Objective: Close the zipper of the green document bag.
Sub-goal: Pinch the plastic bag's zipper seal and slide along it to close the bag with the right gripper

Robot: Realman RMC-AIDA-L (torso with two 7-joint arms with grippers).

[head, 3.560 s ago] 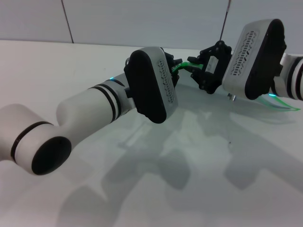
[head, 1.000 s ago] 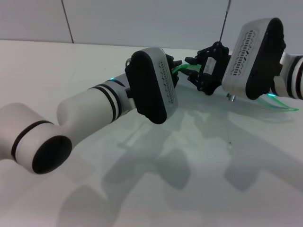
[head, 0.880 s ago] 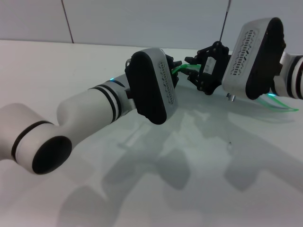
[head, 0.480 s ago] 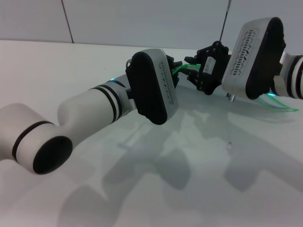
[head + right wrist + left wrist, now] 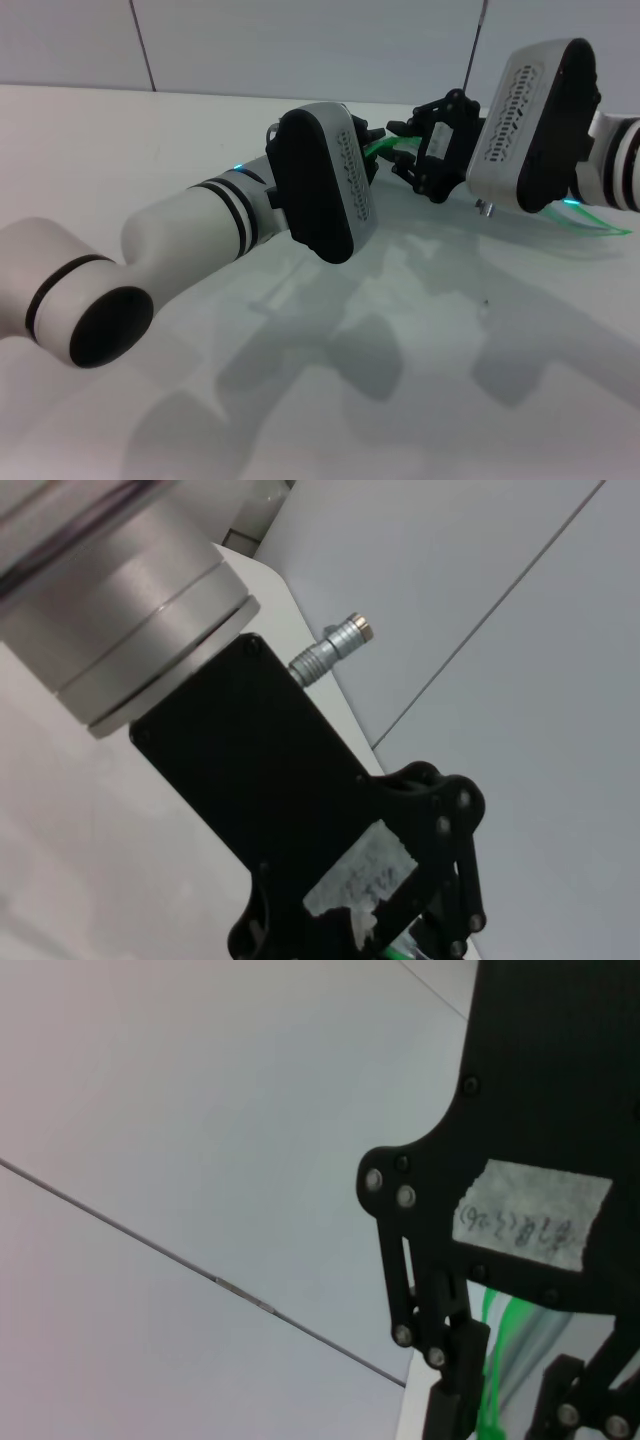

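The zipper point(image 5: 388, 146) shows as a short bright green strip raised off the table between the two grippers. My right gripper point(image 5: 408, 145) reaches in from the right and is shut on it. In the left wrist view that same green strip point(image 5: 492, 1360) runs between the left gripper's black fingers point(image 5: 452, 1400). My left gripper point(image 5: 368, 135) sits at the strip's other end, mostly hidden behind its white wrist housing. The green document bag point(image 5: 598, 224) shows as a pale translucent sheet with a green edge, trailing out under the right arm.
The white table point(image 5: 130, 140) stretches left and toward me, crossed by the arms' shadows. A grey panelled wall point(image 5: 300, 45) stands behind. The left forearm point(image 5: 190, 240) lies diagonally across the near left. In the right wrist view the right gripper's black body point(image 5: 290, 810) fills the middle.
My right gripper has edged slightly left along the green strip toward the left gripper. The left arm has held still.
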